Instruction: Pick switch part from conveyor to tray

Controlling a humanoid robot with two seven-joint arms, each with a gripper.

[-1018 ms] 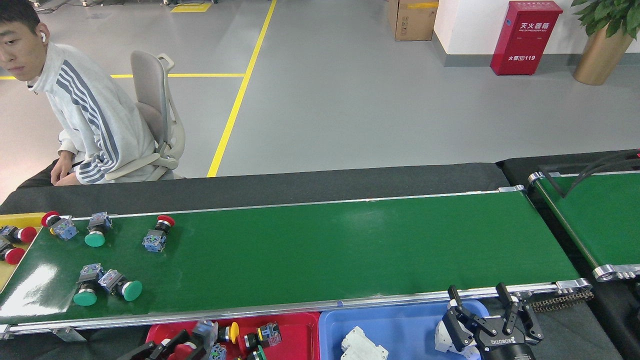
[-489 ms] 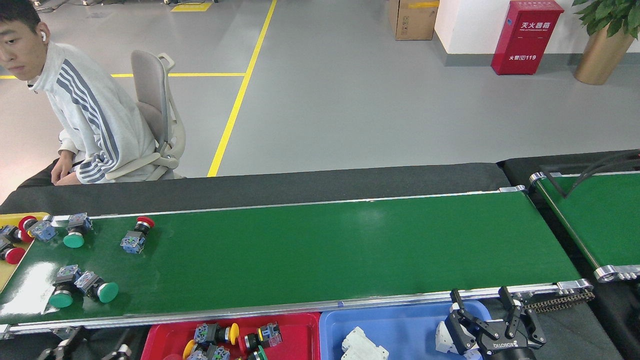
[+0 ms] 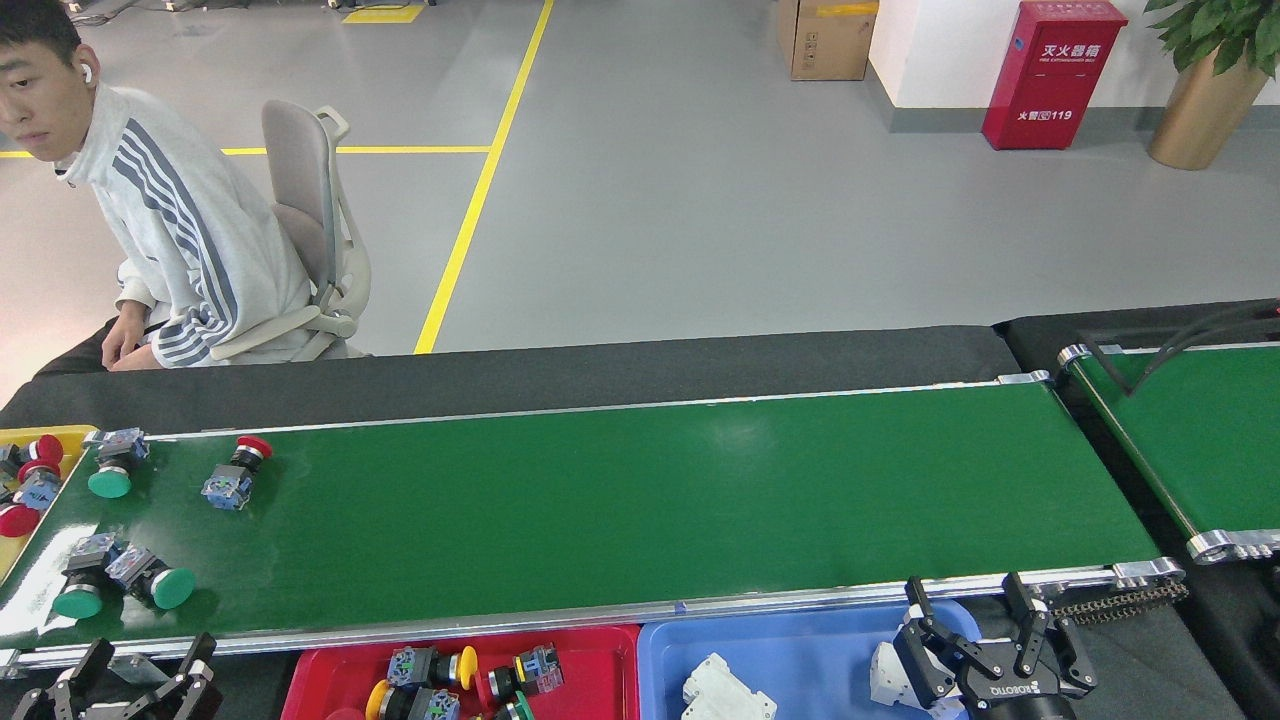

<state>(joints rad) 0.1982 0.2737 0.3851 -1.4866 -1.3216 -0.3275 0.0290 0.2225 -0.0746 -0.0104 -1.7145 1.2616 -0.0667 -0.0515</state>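
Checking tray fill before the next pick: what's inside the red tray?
The red tray holds several switch parts with yellow, green and red caps. Its near portion is cut off by the frame edge.

Glossy green conveyor belt (image 3: pixel 620 500) with thin silver edge rails, sitting on a black counter (image 3: pixel 600 370). Red-capped switch part with blue-grey body (image 3: pixel 237 470); green-capped switch parts (image 3: pixel 110 465) (image 3: pixel 150 580) showing grey-blue bodies. Red plastic tray (image 3: pixel 600 660) holding yellow, green and red switch pieces; blue plastic tray (image 3: pixel 800 660) holding white parts. Yellow bin (image 3: pixel 70 435) at left. Black right tool (image 3: pixel 985 640), black left tool (image 3: pixel 130 680).
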